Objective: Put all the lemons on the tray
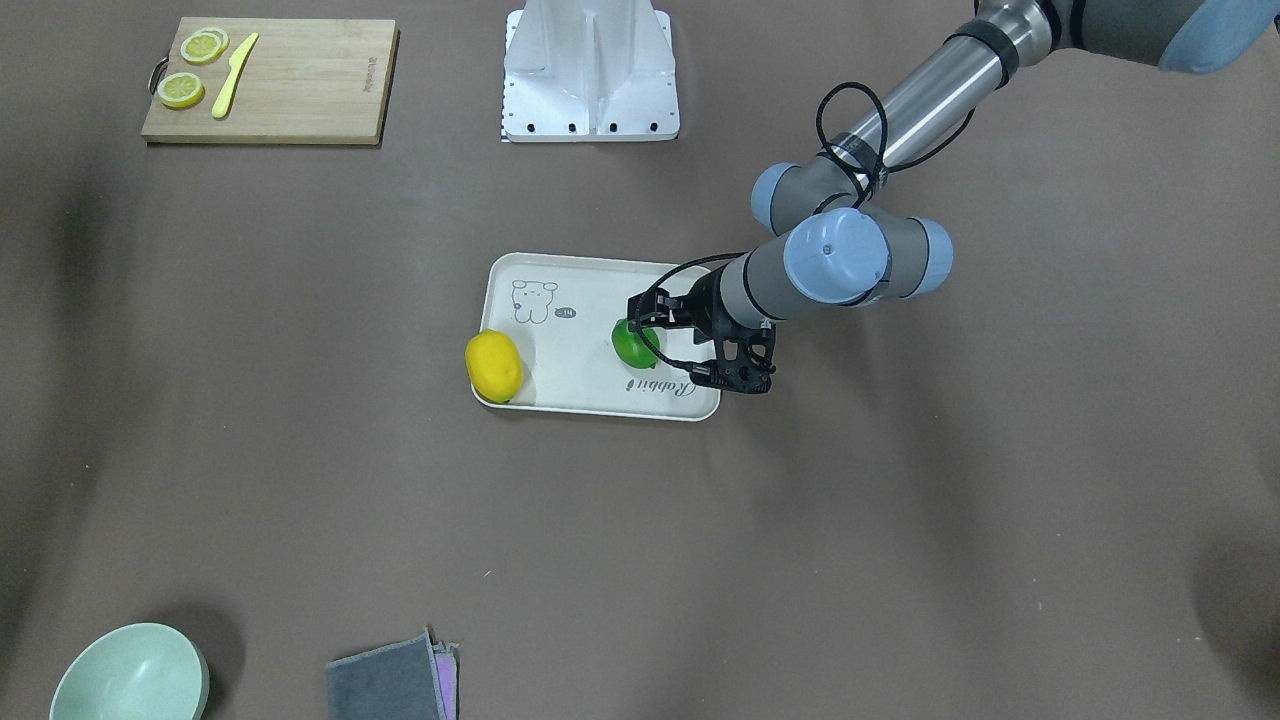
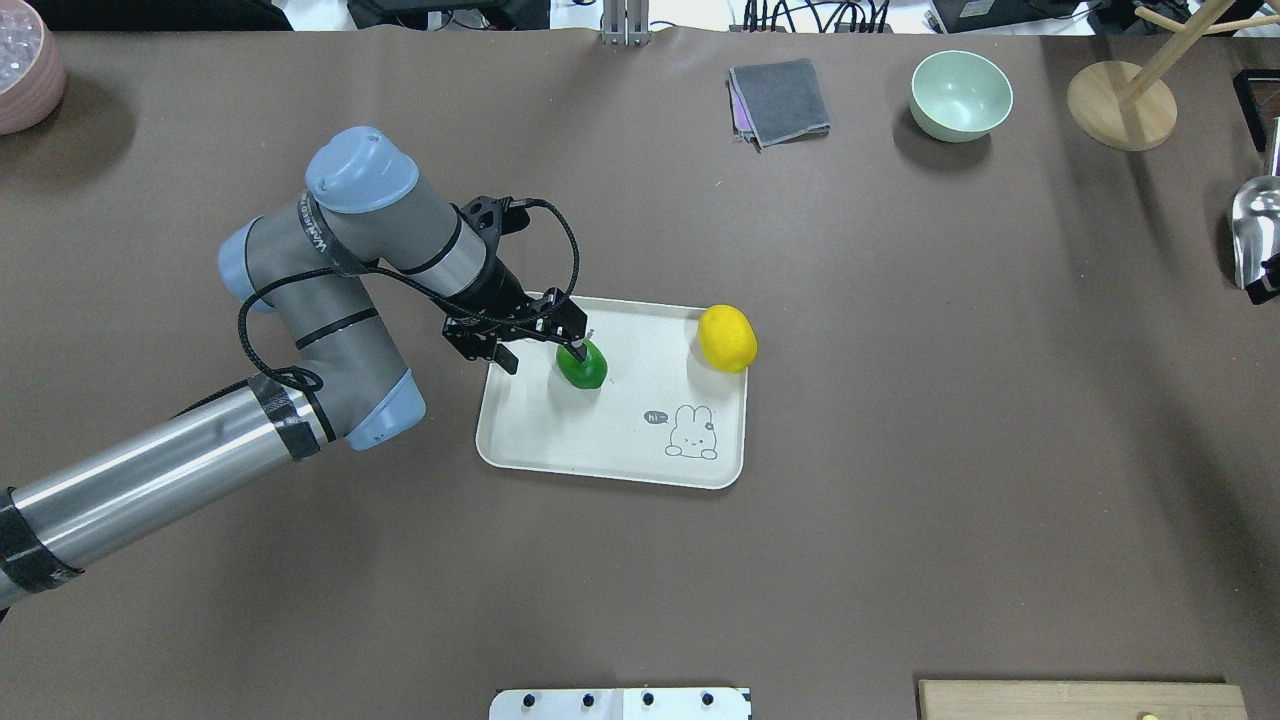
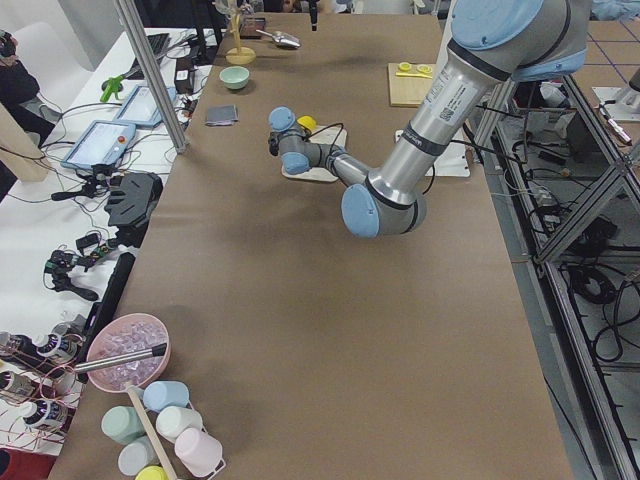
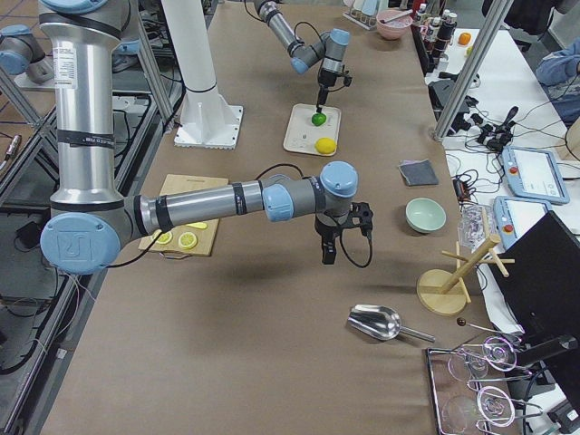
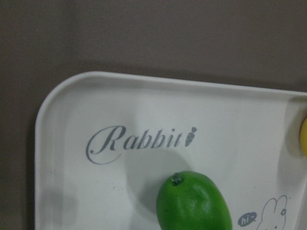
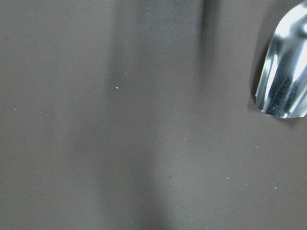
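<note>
The cream tray [image 2: 560, 440] lies mid-table, also in the front view [image 1: 585, 395]. The green lemon [image 2: 582, 366] rests on it near the "Rabbit" script and shows in the left wrist view [image 5: 194, 205]. The yellow lemon [image 2: 727, 338] sits at the tray's far corner, partly on the rim [image 1: 493, 366]. My left gripper [image 2: 540, 353] is open just above the tray, with one finger at the green lemon and the other beside the tray's edge. My right gripper [image 4: 329, 249] hangs over bare table near a metal scoop. It is open.
A wooden cutting board [image 1: 300, 90] with lemon slices and a yellow knife lies near the robot's right. A mint bowl [image 2: 960, 95], grey cloth [image 2: 780, 100], wooden stand [image 2: 1120, 105] and metal scoop [image 2: 1255, 225] are far right. A pink bowl [image 2: 25, 65] is far left.
</note>
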Motion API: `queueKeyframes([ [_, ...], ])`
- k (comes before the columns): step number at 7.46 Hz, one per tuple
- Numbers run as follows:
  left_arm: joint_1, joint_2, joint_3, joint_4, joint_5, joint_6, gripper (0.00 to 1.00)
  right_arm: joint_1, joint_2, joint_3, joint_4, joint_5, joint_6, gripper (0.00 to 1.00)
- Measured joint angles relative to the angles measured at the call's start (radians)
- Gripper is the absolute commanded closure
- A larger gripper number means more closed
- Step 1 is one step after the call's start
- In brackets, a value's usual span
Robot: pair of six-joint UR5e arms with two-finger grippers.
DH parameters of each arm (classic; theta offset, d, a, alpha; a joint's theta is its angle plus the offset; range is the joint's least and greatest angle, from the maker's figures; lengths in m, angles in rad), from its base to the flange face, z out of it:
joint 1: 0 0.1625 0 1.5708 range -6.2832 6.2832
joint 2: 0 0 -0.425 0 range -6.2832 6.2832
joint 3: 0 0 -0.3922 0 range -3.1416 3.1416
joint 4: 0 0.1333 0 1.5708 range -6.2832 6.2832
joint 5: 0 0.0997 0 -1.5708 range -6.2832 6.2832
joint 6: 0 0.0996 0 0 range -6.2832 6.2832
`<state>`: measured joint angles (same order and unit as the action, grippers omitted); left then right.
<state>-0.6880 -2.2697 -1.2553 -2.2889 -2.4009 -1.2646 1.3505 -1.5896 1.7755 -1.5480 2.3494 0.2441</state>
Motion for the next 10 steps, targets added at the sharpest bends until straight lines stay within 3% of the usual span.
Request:
queueKeyframes([
  [3,-0.101,0.064,-0.097,0.01,-0.004,0.057,0.02,0.066,0.047,-0.013,-0.131,-0.022,-0.102,0.0],
  [7,-0.277,0.221,-0.292,0.061,-0.008,0.466,0.02,0.137,0.097,-0.104,-0.19,-0.022,-0.229,0.0],
  [10,-0.43,0.436,-0.543,0.356,0.017,0.813,0.02,0.152,0.101,-0.134,-0.191,-0.026,-0.225,0.0],
])
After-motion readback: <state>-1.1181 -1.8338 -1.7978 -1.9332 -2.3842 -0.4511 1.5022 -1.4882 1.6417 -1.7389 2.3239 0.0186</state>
